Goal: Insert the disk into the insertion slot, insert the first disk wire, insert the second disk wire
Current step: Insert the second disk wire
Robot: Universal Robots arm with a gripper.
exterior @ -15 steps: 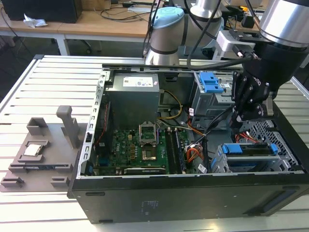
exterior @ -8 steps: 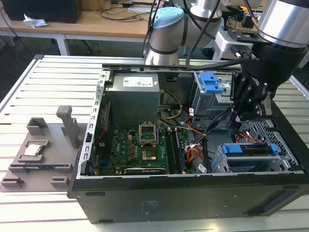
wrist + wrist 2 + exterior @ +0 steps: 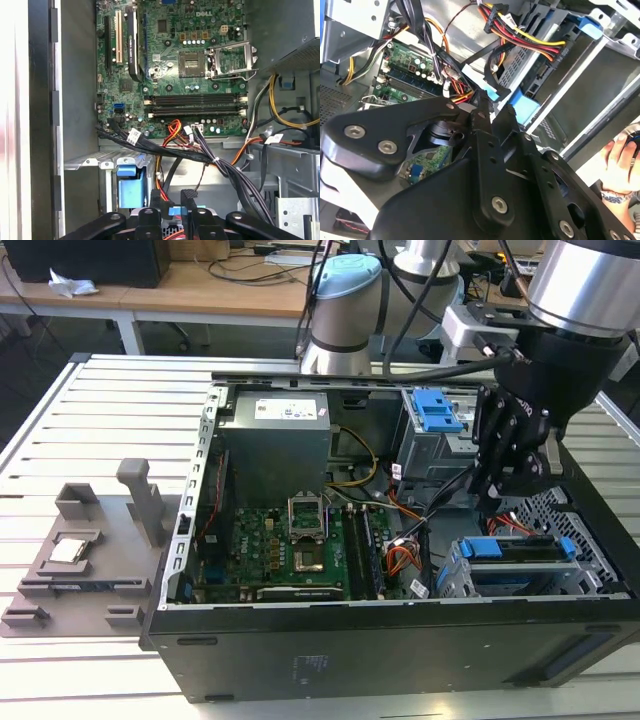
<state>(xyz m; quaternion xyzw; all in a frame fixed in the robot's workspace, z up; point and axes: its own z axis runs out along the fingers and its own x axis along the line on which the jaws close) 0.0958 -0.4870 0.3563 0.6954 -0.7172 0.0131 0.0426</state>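
The disk [image 3: 515,549], in its bright blue carrier, sits inside the insertion slot [image 3: 572,508], the silver perforated cage at the exterior view's right in the open computer case. My black gripper [image 3: 505,490] hangs just above and behind the disk. In both wrist views its fingers are part open. The thin red first disk wire [image 3: 517,526] runs from under the gripper toward the disk. The second disk wire [image 3: 555,50], a red, yellow and black bundle with a dark plug, lies loose beside the cage.
A taller grey cage with a blue clip [image 3: 437,412] stands behind the gripper. The green motherboard [image 3: 300,540] and grey power supply [image 3: 275,435] fill the case's middle. Black cables [image 3: 165,150] cross near the gripper. A grey fixture [image 3: 85,550] lies on the slatted table. A person's hand [image 3: 620,160] rests outside the case.
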